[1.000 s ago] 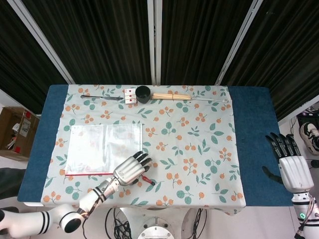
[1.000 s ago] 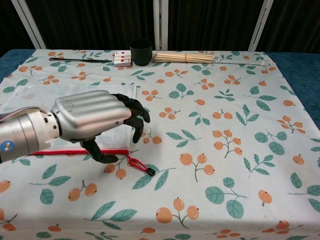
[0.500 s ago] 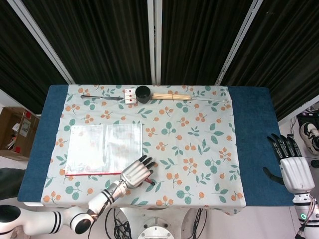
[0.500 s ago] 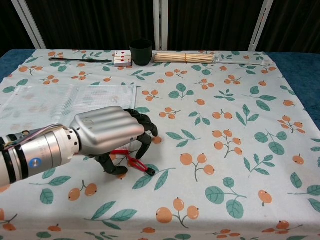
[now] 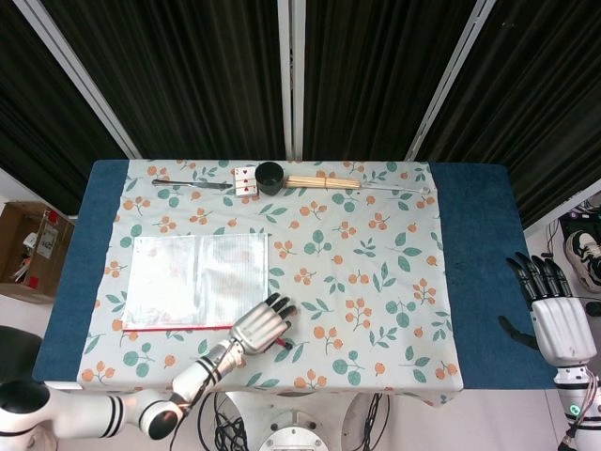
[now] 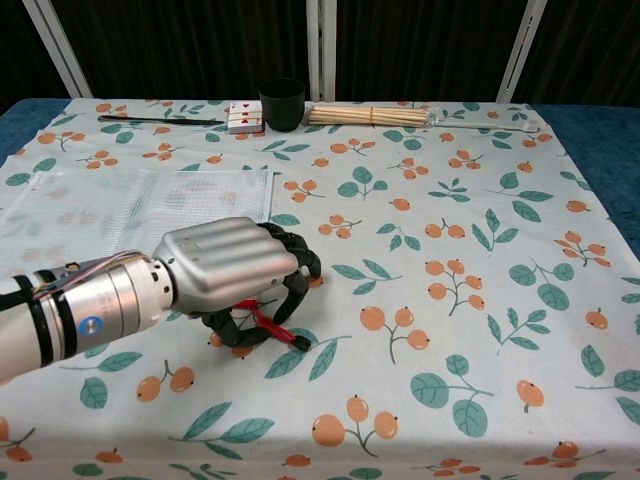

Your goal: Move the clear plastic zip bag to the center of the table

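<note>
The left hand (image 6: 235, 275) has slid off the clear zip bag (image 5: 195, 280) toward its near right corner — fingers now curled down over the red slider tab (image 6: 268, 326). The right hand (image 5: 558, 319) drifted slightly outward.

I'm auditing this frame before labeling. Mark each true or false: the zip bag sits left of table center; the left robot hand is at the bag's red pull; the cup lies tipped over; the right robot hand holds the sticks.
1. The zip bag sits left of table center: true.
2. The left robot hand is at the red pull: true.
3. The cup lies tipped over: false, it stands upright.
4. The right robot hand holds the sticks: false, it is off the table's right edge, empty.
</note>
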Controlling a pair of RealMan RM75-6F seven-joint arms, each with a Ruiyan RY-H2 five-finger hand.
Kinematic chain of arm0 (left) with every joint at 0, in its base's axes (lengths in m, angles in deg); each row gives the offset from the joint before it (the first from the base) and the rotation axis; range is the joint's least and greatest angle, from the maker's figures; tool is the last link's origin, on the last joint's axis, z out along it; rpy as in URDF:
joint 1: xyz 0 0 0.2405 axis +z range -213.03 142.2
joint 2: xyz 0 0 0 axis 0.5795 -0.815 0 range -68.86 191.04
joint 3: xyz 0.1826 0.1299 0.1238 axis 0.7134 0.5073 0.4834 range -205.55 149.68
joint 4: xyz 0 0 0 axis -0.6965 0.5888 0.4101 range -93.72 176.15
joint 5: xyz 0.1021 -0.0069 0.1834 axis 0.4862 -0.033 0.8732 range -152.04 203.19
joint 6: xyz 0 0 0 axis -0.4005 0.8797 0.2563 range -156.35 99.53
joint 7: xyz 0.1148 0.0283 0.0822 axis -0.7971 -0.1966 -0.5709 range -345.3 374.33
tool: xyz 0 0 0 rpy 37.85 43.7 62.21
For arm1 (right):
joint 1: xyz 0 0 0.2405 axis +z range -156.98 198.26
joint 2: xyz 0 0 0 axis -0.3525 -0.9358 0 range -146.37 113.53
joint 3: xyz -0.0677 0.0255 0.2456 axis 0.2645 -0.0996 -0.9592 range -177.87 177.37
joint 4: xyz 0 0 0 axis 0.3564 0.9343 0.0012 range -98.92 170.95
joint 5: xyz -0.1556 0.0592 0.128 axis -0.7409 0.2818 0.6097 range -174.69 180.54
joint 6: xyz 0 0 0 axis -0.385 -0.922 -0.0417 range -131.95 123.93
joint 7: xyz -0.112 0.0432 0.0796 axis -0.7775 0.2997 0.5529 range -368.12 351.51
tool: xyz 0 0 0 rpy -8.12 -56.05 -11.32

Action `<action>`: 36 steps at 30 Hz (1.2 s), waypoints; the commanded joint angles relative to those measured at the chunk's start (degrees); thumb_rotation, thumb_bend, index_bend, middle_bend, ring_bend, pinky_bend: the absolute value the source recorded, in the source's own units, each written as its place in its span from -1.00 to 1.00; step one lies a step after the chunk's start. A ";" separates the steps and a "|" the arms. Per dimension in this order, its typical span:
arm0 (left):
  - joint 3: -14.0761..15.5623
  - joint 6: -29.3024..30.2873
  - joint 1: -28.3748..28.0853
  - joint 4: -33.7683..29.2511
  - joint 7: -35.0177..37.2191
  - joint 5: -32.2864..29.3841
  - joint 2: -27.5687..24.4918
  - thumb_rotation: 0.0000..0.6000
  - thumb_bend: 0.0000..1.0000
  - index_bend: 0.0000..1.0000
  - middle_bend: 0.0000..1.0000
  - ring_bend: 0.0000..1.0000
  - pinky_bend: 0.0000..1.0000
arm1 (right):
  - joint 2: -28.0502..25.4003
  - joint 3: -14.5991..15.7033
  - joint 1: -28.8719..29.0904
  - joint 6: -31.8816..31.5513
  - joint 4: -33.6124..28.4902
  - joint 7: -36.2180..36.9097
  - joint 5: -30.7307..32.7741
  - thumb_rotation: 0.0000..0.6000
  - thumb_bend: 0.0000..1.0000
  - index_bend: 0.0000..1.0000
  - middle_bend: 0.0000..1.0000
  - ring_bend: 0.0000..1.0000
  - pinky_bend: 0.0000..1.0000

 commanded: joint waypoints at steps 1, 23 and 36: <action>0.27 0.11 -0.41 0.14 -0.45 -0.70 0.20 1.00 -0.45 0.05 -0.68 -0.80 -0.73 | 0.06 0.02 0.03 0.03 0.13 0.18 -0.02 1.00 -0.74 -0.94 -0.91 -1.00 -0.90; 1.79 22.96 6.85 -2.82 6.19 11.20 1.72 1.00 -0.17 0.30 -0.59 -0.80 -0.72 | -1.30 -1.13 2.60 0.26 -0.38 2.87 -2.67 1.00 -0.74 -0.94 -0.91 -1.00 -0.90; -1.76 42.24 11.68 -2.51 6.42 27.07 4.24 1.00 -0.20 0.49 0.29 0.04 0.20 | -5.41 -4.76 16.43 11.25 -10.05 4.62 -10.64 1.00 -0.74 -0.95 -0.87 -1.00 -0.90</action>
